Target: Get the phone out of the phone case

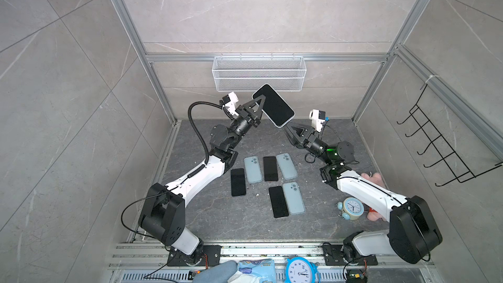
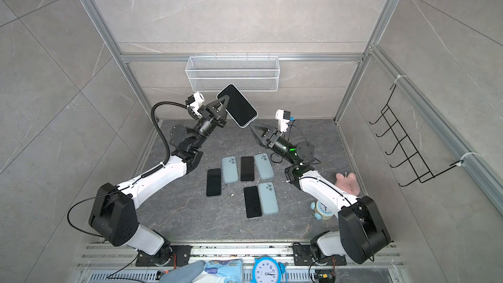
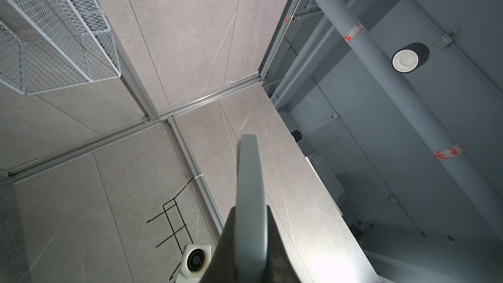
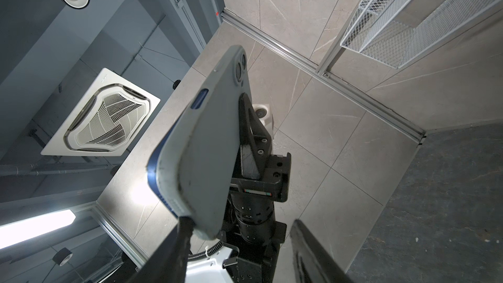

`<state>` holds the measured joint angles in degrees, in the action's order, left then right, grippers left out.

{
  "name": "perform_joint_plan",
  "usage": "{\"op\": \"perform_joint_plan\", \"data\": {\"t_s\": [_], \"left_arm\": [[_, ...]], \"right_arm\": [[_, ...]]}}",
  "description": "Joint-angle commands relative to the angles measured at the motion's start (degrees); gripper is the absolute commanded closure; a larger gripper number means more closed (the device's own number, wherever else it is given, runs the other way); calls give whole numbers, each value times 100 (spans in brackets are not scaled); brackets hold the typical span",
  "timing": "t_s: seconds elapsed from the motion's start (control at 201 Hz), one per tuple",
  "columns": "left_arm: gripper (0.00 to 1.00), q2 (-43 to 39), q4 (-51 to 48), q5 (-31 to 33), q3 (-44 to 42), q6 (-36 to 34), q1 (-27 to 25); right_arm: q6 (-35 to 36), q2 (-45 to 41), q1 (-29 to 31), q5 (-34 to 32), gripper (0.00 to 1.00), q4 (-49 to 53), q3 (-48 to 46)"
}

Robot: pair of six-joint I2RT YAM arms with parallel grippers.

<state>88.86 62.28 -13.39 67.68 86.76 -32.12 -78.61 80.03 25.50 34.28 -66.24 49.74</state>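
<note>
Right wrist view: phone case [image 4: 206, 142] on blue phone [image 4: 163, 159], aloft, lip seemingly parted at 1 corner. Left gripper [image 1: 260, 110] clamps the phone case; right gripper [image 1: 287, 132] half-wide, 1 finger [image 4: 179, 240] at that corner. Extraction unfinished. Counter [image 1: 217, 221]: 3 bare phones [image 1: 238, 182], 3 empty cases [image 1: 252, 169].

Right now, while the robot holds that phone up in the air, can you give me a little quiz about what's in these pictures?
1. True or false: the left gripper is shut on the cased phone and holds it up off the table.
2. How many bare black phones lie on the table? A two, B three, C five.
3. Fill in: the right gripper, by a corner of the cased phone, has its jaws ___.
Key: 1 true; 2 B; 3 open.
</note>
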Motion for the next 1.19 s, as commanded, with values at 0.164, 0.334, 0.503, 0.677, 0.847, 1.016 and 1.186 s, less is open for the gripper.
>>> {"op": "perform_joint_plan", "data": {"t_s": [0.164, 0.334, 0.503, 0.677, 0.847, 1.016, 1.186], "left_arm": [[100, 0, 632, 142, -40, -9, -68], [100, -59, 569, 165, -83, -96, -81], [100, -166, 473, 194, -134, -288, -110], [100, -290, 310, 240, -202, -593, -201], [100, -352, 136, 231, -202, -866, -309], [100, -400, 71, 184, -186, -1072, -383], [100, -448, 29, 179, -219, -1222, -435]], "right_arm": [[58, 4, 82, -1, 40, -100, 190], [183, -25, 105, -53, 40, 96, 200], [336, -80, 128, -199, 42, 364, 171], [510, -141, 190, -328, 45, 677, 214], [624, -144, 241, -414, 47, 891, 252], [626, -77, 254, -503, 52, 1071, 249], [648, 43, 271, -576, 58, 1479, 319]]}}
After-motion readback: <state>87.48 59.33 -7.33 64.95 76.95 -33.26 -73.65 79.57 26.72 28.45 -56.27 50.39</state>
